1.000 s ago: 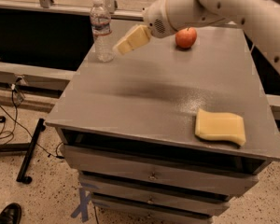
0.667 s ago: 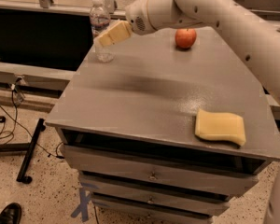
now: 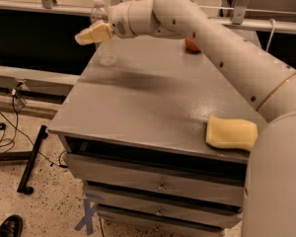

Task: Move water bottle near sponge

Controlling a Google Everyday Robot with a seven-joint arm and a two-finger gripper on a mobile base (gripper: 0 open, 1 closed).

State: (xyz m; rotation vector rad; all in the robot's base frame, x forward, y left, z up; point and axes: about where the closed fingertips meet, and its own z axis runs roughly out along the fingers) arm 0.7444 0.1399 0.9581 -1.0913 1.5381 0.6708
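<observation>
The small clear ribbed plastic water bottle [image 3: 107,54] stands upright at the far left corner of the grey metal desk [image 3: 138,100], its white cap showing above the arm. The flat pale yellow foam sponge [image 3: 231,132] lies at the near right corner, a little in from the near edge, so the two sit on opposite corners, well apart across the bare middle of the top.

Judging by this, the move itself is not yet done. The bottle rests on the desk at its start place, and lifting it, carrying it diagonally and setting it down beside the sponge are all left.

The pale yellow gripper [image 3: 87,35] is at the bottle's upper half, crossing in front of it and reaching just past the left edge of the desk. Whether it is closed on the bottle or only alongside it cannot be told from this view.

The white arm [image 3: 222,58] comes in from the right side, passes above the right edge and far edge, and stretches nearly level toward the far left corner. It hides most of a small red-orange round fruit [image 3: 189,44] near the far edge.
</observation>
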